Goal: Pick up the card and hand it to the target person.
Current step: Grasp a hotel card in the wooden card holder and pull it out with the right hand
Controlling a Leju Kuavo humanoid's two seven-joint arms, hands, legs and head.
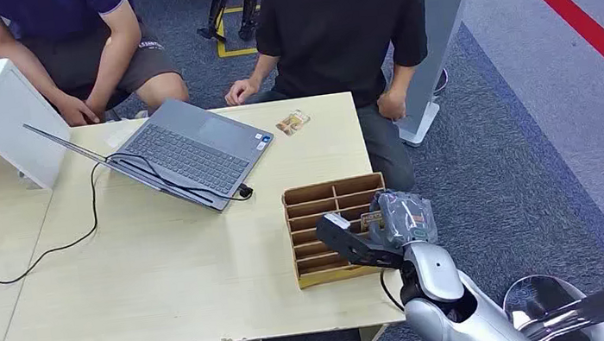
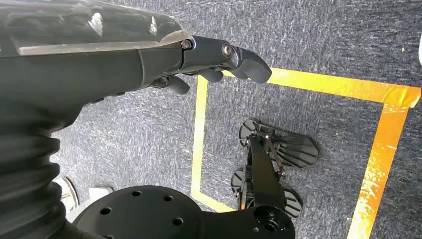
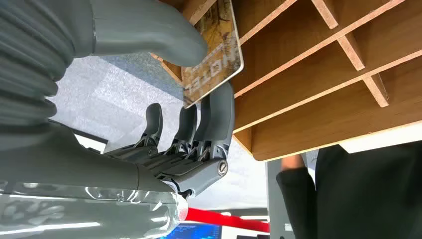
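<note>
Gripping the card (image 3: 214,57) between thumb and fingers (image 3: 216,117), the right hand (image 1: 386,228) sits at the wooden organizer (image 1: 332,195) on the tabletop (image 1: 163,274), while the left hand (image 2: 149,59) hangs with fingers open, holding nothing.

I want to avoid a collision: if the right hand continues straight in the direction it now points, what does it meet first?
Probably the wooden divider box: the right hand, pinching the card, is already at its compartments, so its partitions come first. Depth is unclear.
</note>
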